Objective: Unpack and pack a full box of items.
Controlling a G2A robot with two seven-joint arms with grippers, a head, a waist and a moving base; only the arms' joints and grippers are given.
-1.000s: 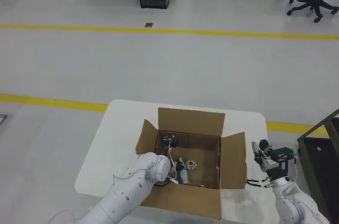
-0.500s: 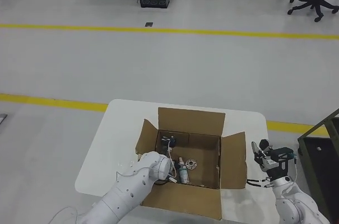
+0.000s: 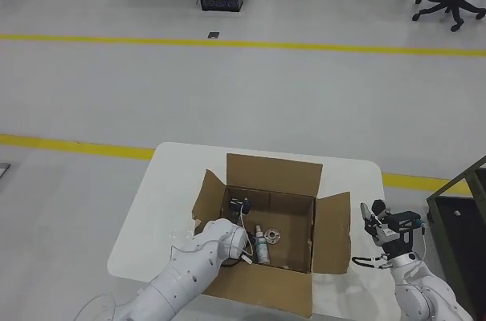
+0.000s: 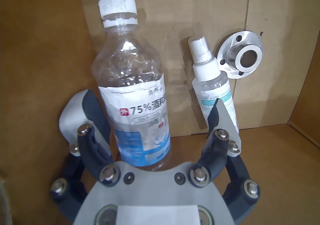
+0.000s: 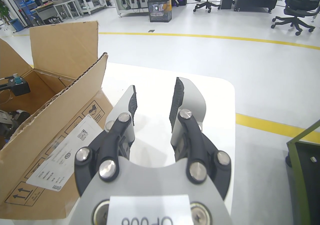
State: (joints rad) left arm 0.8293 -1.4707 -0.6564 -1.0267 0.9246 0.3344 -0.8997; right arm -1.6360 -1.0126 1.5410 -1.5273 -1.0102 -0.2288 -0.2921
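Left arm (image 3: 196, 269) and right arm (image 3: 415, 293): smooth white rounded shells. Left gripper (image 4: 152, 100) and right gripper (image 5: 155, 85) alike: silver-grey metal fingers (image 5: 192, 100), black ribbed pads (image 5: 175, 100), black linkage bars (image 4: 212, 158) pinned by round silver screws (image 4: 86, 128) to a grey curved plate (image 4: 150, 193). White sticker (image 5: 148, 207) with dark print on the right gripper's plate; teal block (image 3: 409, 217) at its wrist

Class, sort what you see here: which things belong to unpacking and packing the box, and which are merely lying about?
Belong to the job: cardboard box; in it, a clear bottle, spray bottle and metal flange; left gripper, open around the clear bottle; right gripper, open beside the box.

Just about: white table, yellow floor line, office chair, green frame.
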